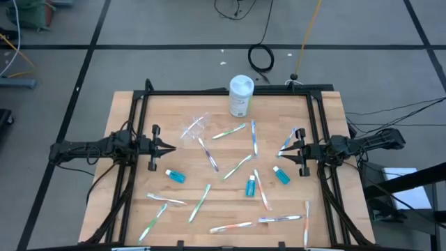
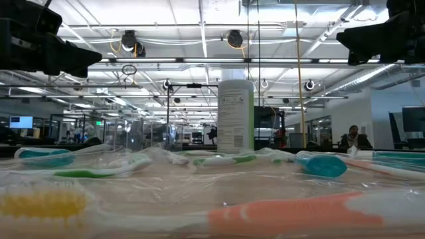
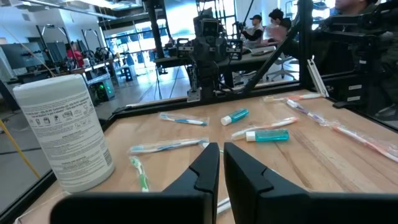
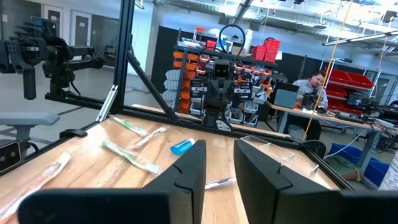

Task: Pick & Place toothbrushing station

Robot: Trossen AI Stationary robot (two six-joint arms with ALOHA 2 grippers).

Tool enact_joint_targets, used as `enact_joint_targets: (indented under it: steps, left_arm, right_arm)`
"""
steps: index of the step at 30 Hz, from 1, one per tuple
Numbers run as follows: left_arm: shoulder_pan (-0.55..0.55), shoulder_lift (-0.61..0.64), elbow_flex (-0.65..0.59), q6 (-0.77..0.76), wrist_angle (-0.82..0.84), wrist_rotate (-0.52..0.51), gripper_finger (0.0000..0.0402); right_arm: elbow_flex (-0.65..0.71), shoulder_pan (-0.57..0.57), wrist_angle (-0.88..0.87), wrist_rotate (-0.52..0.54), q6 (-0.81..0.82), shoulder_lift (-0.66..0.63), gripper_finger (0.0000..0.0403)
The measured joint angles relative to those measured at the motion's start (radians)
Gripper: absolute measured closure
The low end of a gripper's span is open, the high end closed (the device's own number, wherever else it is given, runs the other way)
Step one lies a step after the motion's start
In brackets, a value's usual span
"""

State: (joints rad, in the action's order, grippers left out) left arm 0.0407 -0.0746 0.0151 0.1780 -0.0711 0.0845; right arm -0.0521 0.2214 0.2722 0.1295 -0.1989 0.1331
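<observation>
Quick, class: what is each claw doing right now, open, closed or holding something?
Left claw: nearly closed, a thin gap between its fingers, holding nothing.
Right claw: partly open, holding nothing.

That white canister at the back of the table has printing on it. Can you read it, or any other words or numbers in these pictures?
White canister: rows of small print on its label, too blurred to read.
Teal tubes: no lettering can be made out.
Toothbrush wrappers: no readable print.
Screens and signs in the room behind: too small to read.
No text is legible in any view.
</observation>
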Motion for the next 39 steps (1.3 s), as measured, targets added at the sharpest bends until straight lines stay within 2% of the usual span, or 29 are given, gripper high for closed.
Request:
enact_joint_targets:
  steps: [7, 15, 35, 39]
  left_arm:
    - [0.000, 0.000, 0.000, 0.000, 0.000, 0.097, 0.0371]
    - [0.000, 0.000, 0.000, 0.000, 0.000, 0.097, 0.0371]
    - [0.000, 0.000, 0.000, -0.004, -0.011, 0.091, 0.0371]
    - [0.000, 0.000, 0.000, 0.048, -0.035, 0.063, 0.0371]
  right_arm:
    - [0.000, 0.000, 0.000, 0.000, 0.000, 0.000, 0.0330]
    - [0.000, 0.000, -0.015, 0.000, -0.057, 0.007, 0.0330]
    - [0.000, 0.000, -0.007, 0.000, -0.062, 0.007, 0.0330]
    - [0.000, 0.000, 0.001, -0.003, -0.079, 0.007, 0.0330]
